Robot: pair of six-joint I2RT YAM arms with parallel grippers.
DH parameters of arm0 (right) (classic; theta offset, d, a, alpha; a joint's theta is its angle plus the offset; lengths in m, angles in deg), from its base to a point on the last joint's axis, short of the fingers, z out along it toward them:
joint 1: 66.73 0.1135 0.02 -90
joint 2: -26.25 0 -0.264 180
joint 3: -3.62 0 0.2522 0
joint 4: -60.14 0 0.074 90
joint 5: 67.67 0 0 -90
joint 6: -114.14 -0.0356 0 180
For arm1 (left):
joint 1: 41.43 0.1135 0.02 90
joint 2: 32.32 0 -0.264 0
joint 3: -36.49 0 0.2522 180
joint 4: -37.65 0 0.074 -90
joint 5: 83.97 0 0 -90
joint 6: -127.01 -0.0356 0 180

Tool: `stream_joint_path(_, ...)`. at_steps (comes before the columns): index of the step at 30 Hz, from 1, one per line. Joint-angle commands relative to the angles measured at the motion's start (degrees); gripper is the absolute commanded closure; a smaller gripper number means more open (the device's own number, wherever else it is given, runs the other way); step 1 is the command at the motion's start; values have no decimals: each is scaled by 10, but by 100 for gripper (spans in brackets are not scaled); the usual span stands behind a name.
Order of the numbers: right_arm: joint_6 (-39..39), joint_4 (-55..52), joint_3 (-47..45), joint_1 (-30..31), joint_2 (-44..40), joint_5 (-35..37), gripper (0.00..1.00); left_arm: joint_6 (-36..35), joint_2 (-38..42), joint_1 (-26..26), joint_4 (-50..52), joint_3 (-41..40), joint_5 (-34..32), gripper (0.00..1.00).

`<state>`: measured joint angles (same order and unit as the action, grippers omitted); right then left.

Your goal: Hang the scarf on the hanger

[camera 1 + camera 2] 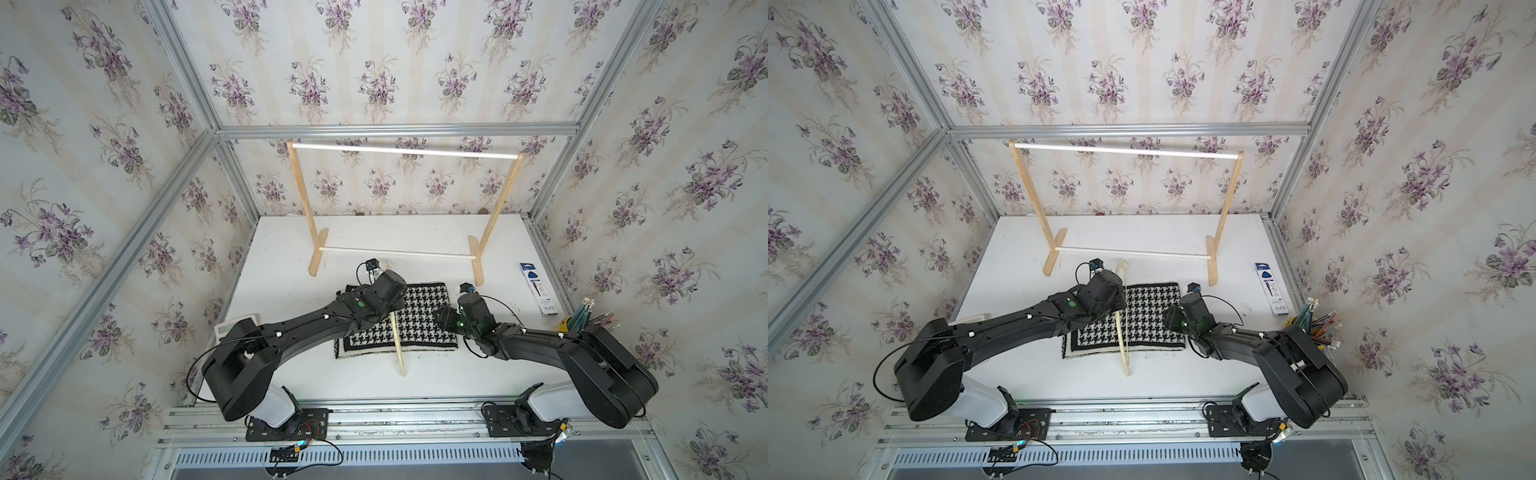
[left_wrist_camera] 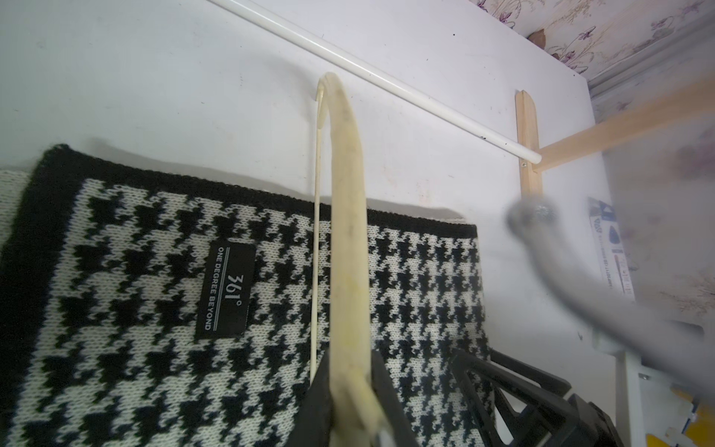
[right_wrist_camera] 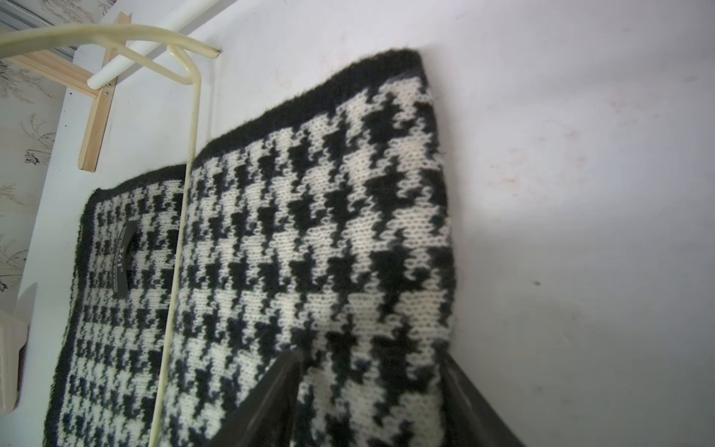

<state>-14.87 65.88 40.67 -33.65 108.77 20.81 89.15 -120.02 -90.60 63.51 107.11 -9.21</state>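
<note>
Left gripper [image 2: 348, 391] clamps the thin cream curved hanger [image 2: 344, 193] on edge over the black-and-white houndstooth knitted scarf [image 3: 309, 232], likely for threading; right gripper [image 3: 371, 367] straddles the scarf's edge, jaws parted, gripping nothing.

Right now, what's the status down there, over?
Left gripper shut on the hanger, held over the scarf. Right gripper open, jaws astride the scarf's edge. Scarf flat on table. Rack behind, apart.

Bright, diffuse light fills both top views, leaving faint shadows on the white surface [image 1: 286, 257]. Wide-angle distortion bends the aluminium frame [image 1: 395, 129] at the edges. In the left wrist view the scarf [image 2: 154, 290] is sharp, and a grey curved shape [image 2: 603, 294] near the lens is blurred.
</note>
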Motion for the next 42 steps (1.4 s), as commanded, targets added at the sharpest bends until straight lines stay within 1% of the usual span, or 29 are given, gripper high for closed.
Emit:
stream_joint_path(1,-8,-45,-6,3,12,-16,45,-8,-3,0,24,3,1,100)
stream_joint_path(3,-9,-42,-6,3,13,-16,55,-8,-2,0,24,3,1,100)
stream_joint_path(5,-9,-43,-6,4,11,-15,63,-8,-2,0,25,3,0,100)
stream_joint_path(10,-8,-51,-7,4,-8,-8,65,-8,-3,0,27,2,0,100)
stream_joint_path(11,-8,-52,-9,5,-12,-6,69,-8,-3,0,27,2,0,100)
stream_joint_path(15,-2,-47,-12,5,-33,-3,99,-9,-4,0,27,2,0,100)
stream_joint_path(16,1,-39,-12,4,-38,-7,100,-9,-4,0,27,2,0,100)
stream_joint_path(21,10,44,-11,9,-48,-69,100,-9,-6,0,27,1,1,100)
stream_joint_path(26,-1,164,-10,10,-11,-153,100,-9,-7,0,26,1,2,100)
stream_joint_path(30,-17,268,-12,12,43,-217,100,-9,-6,0,25,1,2,100)
stream_joint_path(34,-47,406,-18,13,108,-283,100,-12,-5,0,20,1,7,100)
stream_joint_path(39,-115,593,-5,14,202,-350,100,-14,-6,0,9,3,20,100)
stream_joint_path(42,-164,683,13,14,262,-379,100,-16,-8,0,6,4,22,100)
